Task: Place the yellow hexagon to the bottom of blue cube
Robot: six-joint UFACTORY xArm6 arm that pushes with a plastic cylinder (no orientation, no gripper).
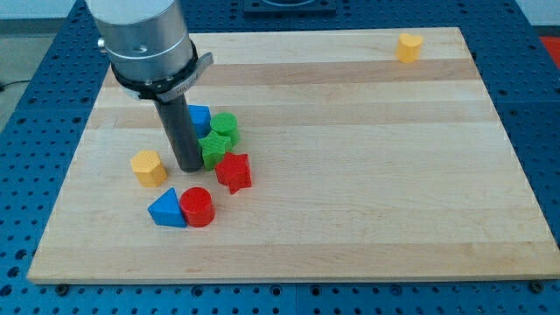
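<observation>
Your landmark is the blue cube (199, 117), upper left of the wooden board (350, 175), half hidden behind the rod. My tip (187, 165) sits just below it, touching the green star (213, 150); no jaws on this rig, just a plain rod. Yellow hexagon (149, 167) is below-left of the cube, near the tip, apart. Green cylinder (225, 126) touches the cube's right. Red star (234, 171), red cylinder (198, 206), blue triangle (167, 210) lie lower. 1 more yellow block (409, 47) far right
</observation>
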